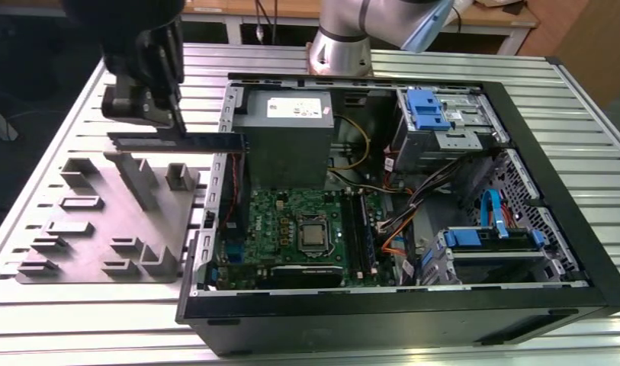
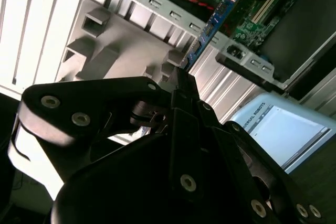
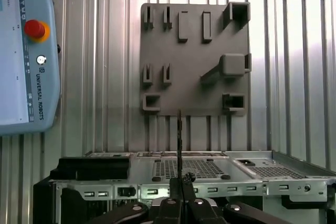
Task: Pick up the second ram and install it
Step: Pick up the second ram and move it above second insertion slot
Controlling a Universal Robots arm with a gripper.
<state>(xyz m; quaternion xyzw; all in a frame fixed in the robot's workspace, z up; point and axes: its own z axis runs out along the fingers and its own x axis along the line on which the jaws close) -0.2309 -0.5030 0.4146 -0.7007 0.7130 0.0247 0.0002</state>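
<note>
The second ram (image 1: 178,140) is a long dark stick held level in the air, above the gap between the grey fixture plate (image 1: 96,221) and the open computer case (image 1: 412,301). My gripper (image 1: 175,128) is shut on it from above, near its middle. In both wrist views the stick shows edge-on, as a thin blue strip (image 2: 212,24) and a thin dark line (image 3: 179,140) rising from the shut fingers (image 2: 181,90). The green motherboard (image 1: 284,229) with its long black slots (image 1: 363,229) lies inside the case, toward the exterior view's right of the stick.
The fixture plate (image 3: 194,61) carries several raised grey blocks. The case holds a power supply (image 1: 289,114), blue drive cages (image 1: 437,110) and loose cables (image 1: 412,206). A teach pendant (image 3: 26,51) lies on the slatted table (image 1: 75,305). The arm's base (image 1: 340,46) stands behind the case.
</note>
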